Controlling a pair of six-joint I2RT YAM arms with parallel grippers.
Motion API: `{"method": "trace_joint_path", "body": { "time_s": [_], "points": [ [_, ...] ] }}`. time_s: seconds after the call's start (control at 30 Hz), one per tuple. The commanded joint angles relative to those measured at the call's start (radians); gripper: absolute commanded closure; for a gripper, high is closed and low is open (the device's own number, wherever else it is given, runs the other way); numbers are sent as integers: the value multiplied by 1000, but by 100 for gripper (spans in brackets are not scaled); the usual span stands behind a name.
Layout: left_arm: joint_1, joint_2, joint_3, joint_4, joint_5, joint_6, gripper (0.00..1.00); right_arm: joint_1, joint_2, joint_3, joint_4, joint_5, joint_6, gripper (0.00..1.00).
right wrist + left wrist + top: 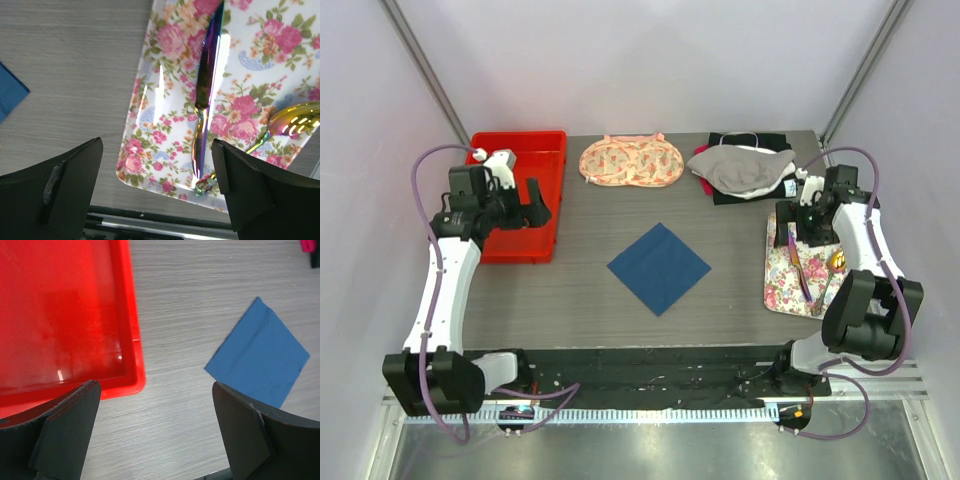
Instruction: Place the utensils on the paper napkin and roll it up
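Top view first. The paper napkin [659,268] lies flat mid-table, turned like a diamond, with nothing on it yet. The utensils [802,268] are way over on the right, on a floral tray [778,290], well apart from the napkin. Our right gripper [810,228] hangs over the far end of that tray, and the left gripper [532,203] hovers above the red tray [510,248] on the far left. The big risk we see is the carry: a slim piece has to cross bare table, and a weak pinch could drop it on the way.

Left wrist view: jaws spread as wide as they go, with nothing between them. Below are the red tray's corner and bare table, with the napkin off to the right. It's plain dark blue, looks very thin and has a faint crease. We reckon a sheet that light could skid or bunch up if metal lands hard on it or a finger drags across it.

Right wrist view: jaws wide apart here too, holding nothing. Below is a knife [207,95] with a shiny purple-blue rainbow finish, lying flat lengthways on the tray, and a golden slotted spoon [295,120] sits just beside it. Their handle ends meet near the tray's near edge, and we can't tell if they overlap. Flat metal on a glossy tray could slip out of the fingers, or lifting one piece might drag the other along.
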Motion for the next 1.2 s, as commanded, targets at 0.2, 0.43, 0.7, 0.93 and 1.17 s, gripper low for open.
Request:
{"method": "trace_joint_path", "body": {
  "time_s": [0.2, 0.43, 0.7, 0.93, 1.17],
  "points": [
    [-139, -97, -61, 34, 15, 124, 0, -42, 161, 65, -84, 119, -192, 10],
    [-213, -84, -96, 34, 19, 160, 2, -42, 256, 71, -84, 176, -240, 26],
    [-242, -56, -110, 35, 16, 161, 2, -45, 342, 88, -84, 202, -272, 50],
    [-243, -56, -135, 54, 16, 154, 2, -47, 384, 61, -39, 248, -266, 54],
    [-243, -47, -138, 66, 1, 145, 2, -48, 398, -4, 37, 261, -257, 70]
  ]
}}
